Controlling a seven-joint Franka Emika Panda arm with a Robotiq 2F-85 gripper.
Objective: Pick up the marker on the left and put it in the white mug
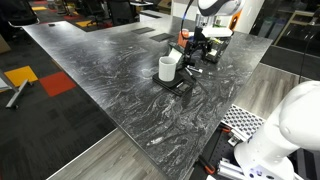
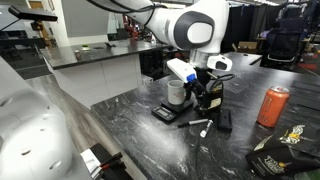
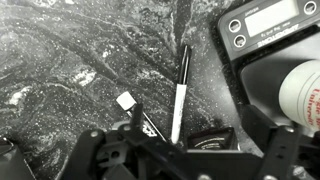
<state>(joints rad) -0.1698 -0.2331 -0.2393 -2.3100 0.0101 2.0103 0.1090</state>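
Two markers lie on the dark marble table. In the wrist view a long marker (image 3: 179, 92) with a white barrel and black cap lies almost upright. A second marker (image 3: 138, 114) with a white square end lies left of it, partly hidden by my gripper. Both markers show in an exterior view (image 2: 196, 123). The white mug (image 2: 177, 93) stands on a black scale (image 2: 162, 114); it also shows in an exterior view (image 1: 168, 68) and at the wrist view's right edge (image 3: 305, 95). My gripper (image 3: 185, 150) is open and empty above the markers, beside the mug (image 2: 207, 103).
A small black labelled object (image 3: 210, 138) lies by the markers. An orange-red can (image 2: 271, 105) and a dark snack bag (image 2: 282, 155) stand to one side. The scale's display (image 3: 270, 28) is near the mug. The table edge (image 1: 110, 130) drops off toward the carpet.
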